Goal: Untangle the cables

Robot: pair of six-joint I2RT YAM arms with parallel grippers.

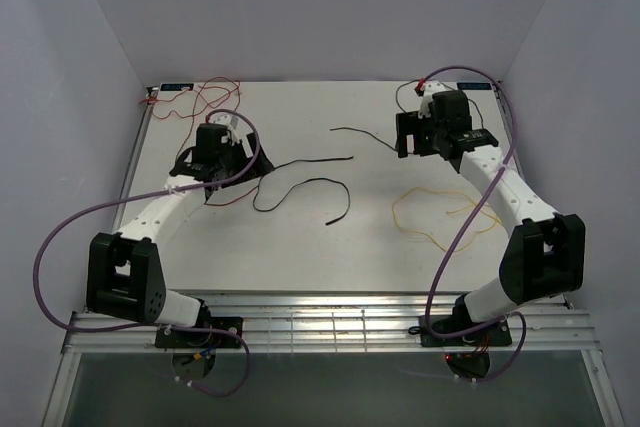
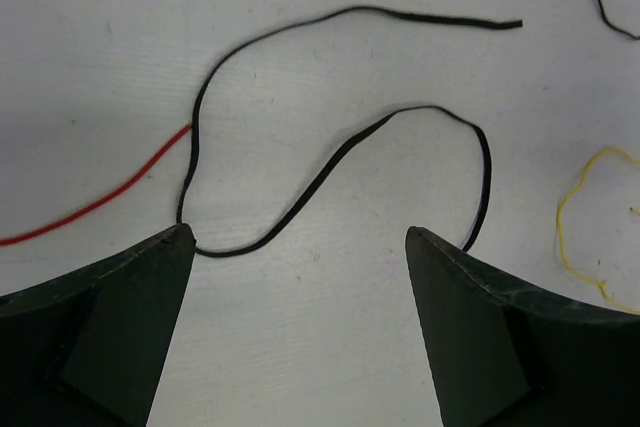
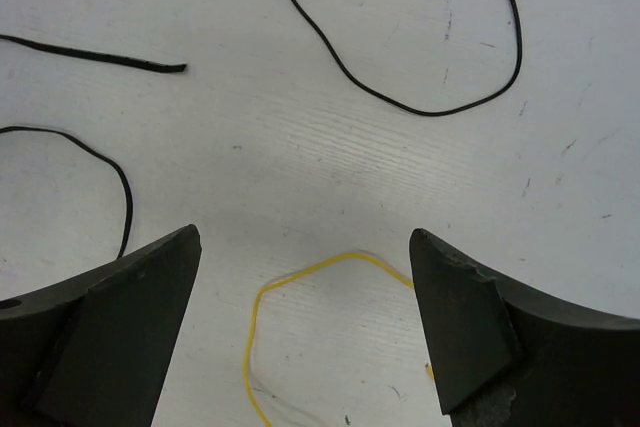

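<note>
The cables lie loose on the white table. A red cable (image 1: pixel 200 97) is at the back left, a black cable (image 1: pixel 300 185) loops in the middle, a thinner black cable (image 1: pixel 362 137) lies further back, and a yellow cable (image 1: pixel 430 212) is at the right. My left gripper (image 1: pixel 228 167) is open and empty over the black cable's left end. In the left wrist view, the left gripper (image 2: pixel 300 237) faces the black loop (image 2: pixel 435 108), with the red cable (image 2: pixel 100 203) at left. My right gripper (image 1: pixel 408 137) is open and empty. In the right wrist view, the right gripper (image 3: pixel 305 237) has the yellow cable (image 3: pixel 330 262) between its fingers.
Thick purple hoses (image 1: pixel 60 227) loop beside both arms. White walls close in the table on three sides. A metal rail (image 1: pixel 330 322) runs along the near edge. Black cables (image 3: pixel 430 112) lie ahead of the right gripper.
</note>
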